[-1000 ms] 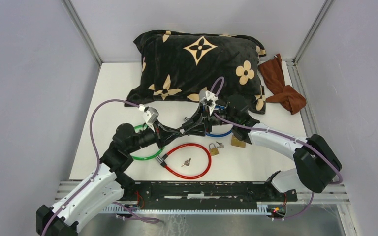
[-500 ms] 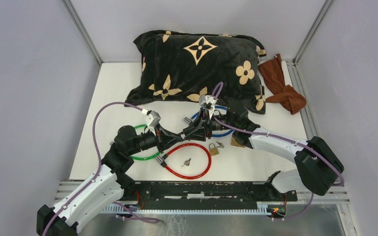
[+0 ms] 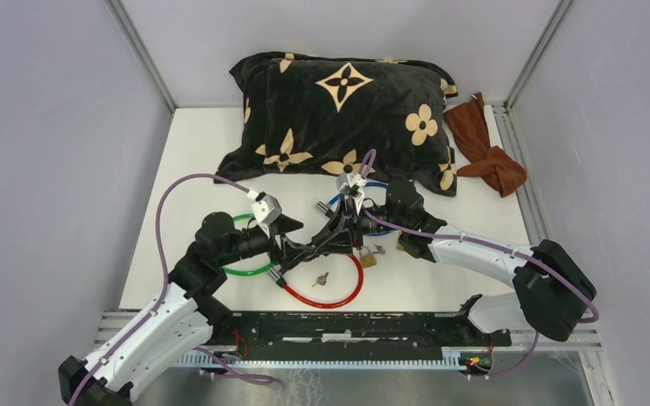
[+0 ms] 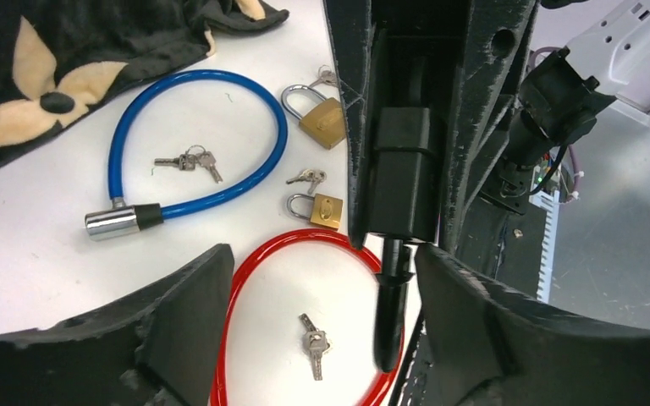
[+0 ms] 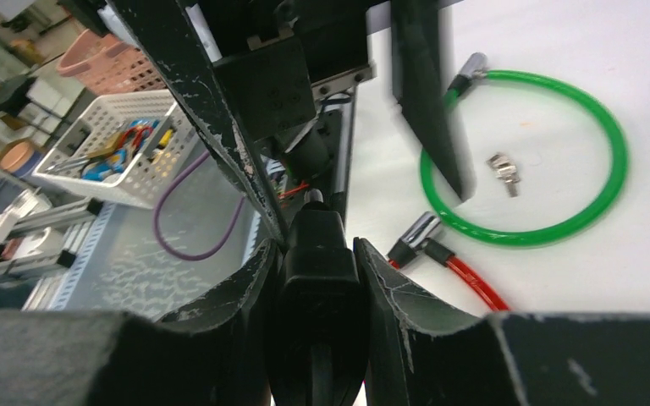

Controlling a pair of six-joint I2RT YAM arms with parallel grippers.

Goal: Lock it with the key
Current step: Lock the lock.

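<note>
Where the two arms meet over the middle of the worktop (image 3: pixel 195 152), the left tool (image 3: pixel 309 250) and the right tool (image 3: pixel 338 233) come nose to nose above the far rim of the red cable lock (image 3: pixel 326 304). A pair of keys lies inside that red loop, and a brass padlock (image 3: pixel 366 258) sits just beside it on the right. The green cable lock (image 3: pixel 241 272) shows under the left arm, and the blue cable lock (image 3: pixel 377 183) peeps out behind the right wrist, near the black flowered pillow (image 3: pixel 343 101). A brown cloth (image 3: pixel 487 152) lies at the far right.

From the left wrist, the left tool is released: its fingers (image 4: pixel 178 313) stand wide apart, touching nothing. Between them hangs the black lock piece (image 4: pixel 402 169), pinched from above by the right tool, with a dark stem dropping from it over the red loop. Whether a key sits in it cannot be told.

From the right wrist, the right tool is clenched on the black lock piece, a finger pressed to each side. Beyond it lie the green loop with a small key (image 5: pixel 504 169) inside and the red lock's metal end (image 5: pixel 415 230).
</note>
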